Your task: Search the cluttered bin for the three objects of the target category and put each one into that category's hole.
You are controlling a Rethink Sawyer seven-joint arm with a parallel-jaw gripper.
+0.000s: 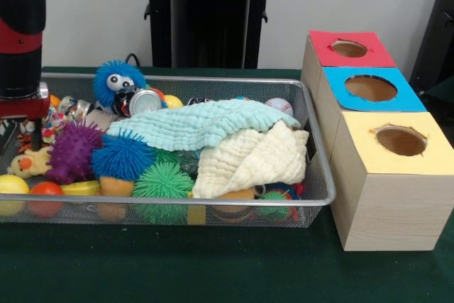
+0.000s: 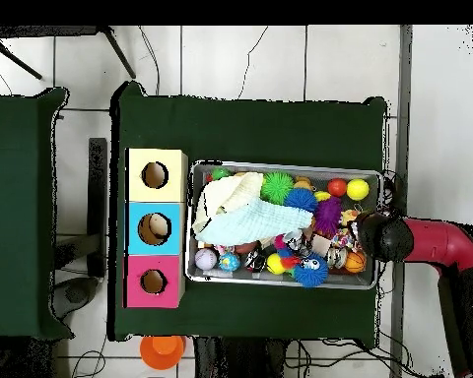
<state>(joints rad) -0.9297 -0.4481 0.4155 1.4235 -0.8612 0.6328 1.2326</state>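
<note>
The silver wire-mesh bin (image 1: pixel 213 80) is crowded with toys and also shows in the overhead view (image 2: pixel 280 166). A small yellow plush animal (image 1: pixel 27 164) with an orange beak lies at its left end. Something orange and soft (image 1: pixel 115 187) peeks from under a blue puffer ball; I cannot tell what it is. No striped tiger shows clearly. My gripper (image 1: pixel 30 127) hangs low over the bin's left end, just above the yellow plush; in the overhead view it (image 2: pixel 365 236) is over the bin's right end. Its tip is hidden among the toys.
Three wooden boxes with holes stand beside the bin: red (image 1: pixel 351 49), blue (image 1: pixel 371 89), yellow (image 1: pixel 401 140). A light blue cloth (image 1: pixel 198 124) and a cream cloth (image 1: pixel 248 161) cover the bin's middle. Purple (image 1: pixel 71 150), blue (image 1: pixel 122 155) and green (image 1: pixel 163 181) puffer balls lie near my gripper.
</note>
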